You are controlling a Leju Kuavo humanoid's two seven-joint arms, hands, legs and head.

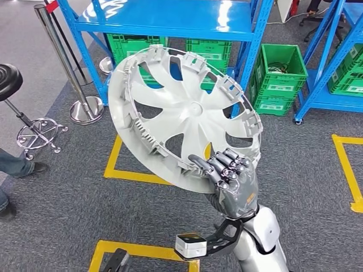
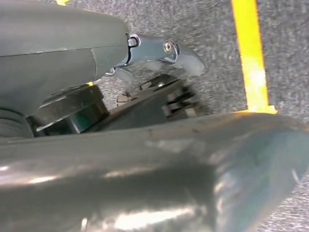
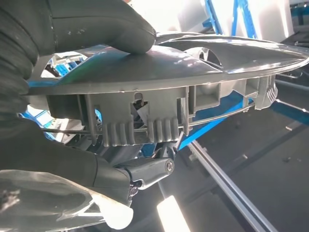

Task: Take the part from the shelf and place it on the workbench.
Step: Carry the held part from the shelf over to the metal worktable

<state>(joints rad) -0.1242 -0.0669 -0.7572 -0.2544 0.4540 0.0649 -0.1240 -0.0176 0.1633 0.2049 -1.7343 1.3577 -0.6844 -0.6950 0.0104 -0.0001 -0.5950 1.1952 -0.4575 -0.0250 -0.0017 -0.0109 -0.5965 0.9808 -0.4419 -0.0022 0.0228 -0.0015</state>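
The robot's silver right arm rises from the lower right of the head view, its dark grey many-fingered right hand raised at centre right, fingers curled over the rim of a pale grey plastic wheel cover. In the right wrist view, the thick grey thumb presses the cover's face. The left hand hangs with fingers loosely extended.
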